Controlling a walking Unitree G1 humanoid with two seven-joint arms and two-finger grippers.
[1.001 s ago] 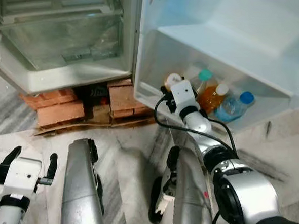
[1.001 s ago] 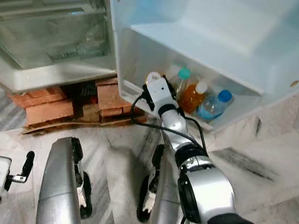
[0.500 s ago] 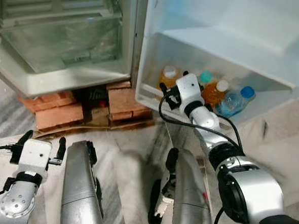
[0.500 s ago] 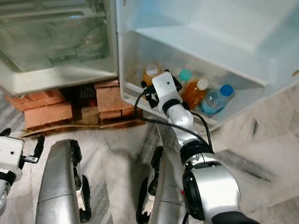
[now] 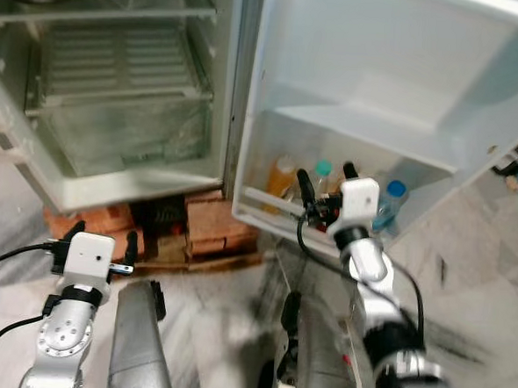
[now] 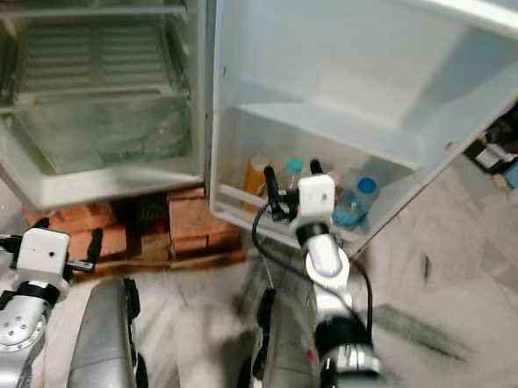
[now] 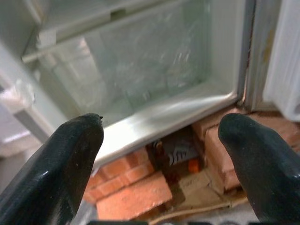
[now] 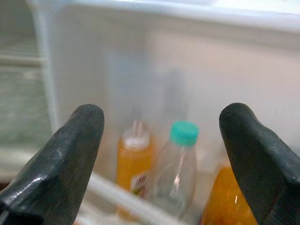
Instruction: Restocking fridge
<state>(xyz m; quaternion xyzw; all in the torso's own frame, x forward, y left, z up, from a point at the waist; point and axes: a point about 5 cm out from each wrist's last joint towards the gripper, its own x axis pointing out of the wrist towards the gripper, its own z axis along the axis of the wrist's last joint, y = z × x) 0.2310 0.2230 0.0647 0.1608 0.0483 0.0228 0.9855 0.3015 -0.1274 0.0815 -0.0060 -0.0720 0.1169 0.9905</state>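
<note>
Fridge (image 5: 124, 107) stands open, propped on red bricks (image 5: 208, 230); its door (image 5: 381, 70) is swung out to the robot's right w/ a low door shelf (image 5: 267, 199) holding bottles. R gripper (image 5: 323, 182) is raised just in front of that shelf, fingers spread wide apart, nothing between them. In the R wrist view both black fingers (image 8: 56, 164) frame the shelf contents: an orange juice bottle (image 8: 133, 161) w/ pale cap, a clear bottle w/ teal cap (image 8: 176, 173) just beside it, and another orange bottle (image 8: 229, 199) partly behind one finger. Head view also shows a blue-capped bottle (image 5: 389, 202) at the far end of the same shelf, beside the gripper's white housing. L gripper (image 5: 102, 235) sits low on the robot's left, near the bricks, fingers apart & empty; L wrist view looks past its fingertips (image 7: 70, 154) at the clear crisper drawer (image 7: 150, 70) at the fridge bottom and the bricks under it. Wire shelf (image 5: 118, 58) above the drawer. Marble-pattern floor (image 5: 482, 287) around; image slightly blurred.
</note>
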